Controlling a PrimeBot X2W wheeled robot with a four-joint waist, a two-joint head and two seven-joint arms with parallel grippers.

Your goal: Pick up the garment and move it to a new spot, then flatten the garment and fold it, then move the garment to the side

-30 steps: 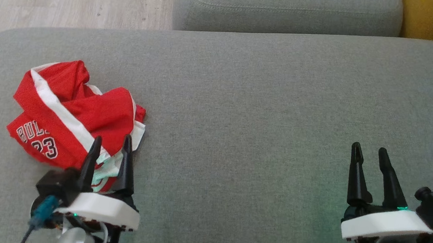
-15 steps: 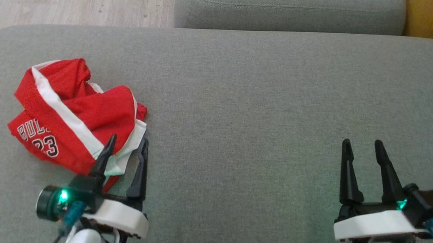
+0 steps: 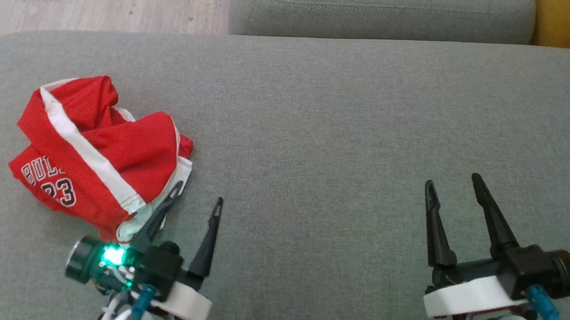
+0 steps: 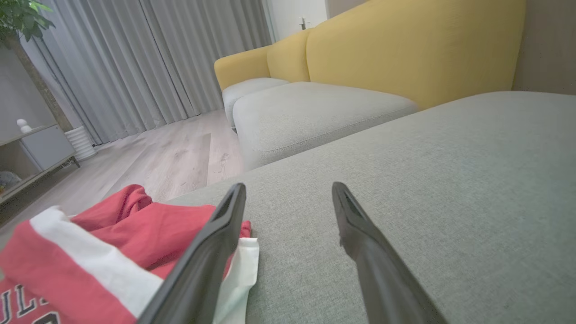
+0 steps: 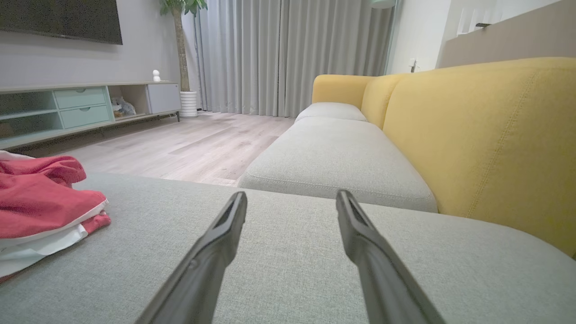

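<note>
Left hand stands spread wide and empty, low over the grey fabric sofa cushion; to its left lies the crumpled red fabric garment with white stripes (white lettering and the number 23 show on its near-left corner), bunched on the cushion's left part; the hand's left finger crosses the garment's white hem, though whether it touches I cannot tell; its other finger is over bare cushion; well apart to the right, the right hand is likewise spread and empty over bare fabric.
</note>
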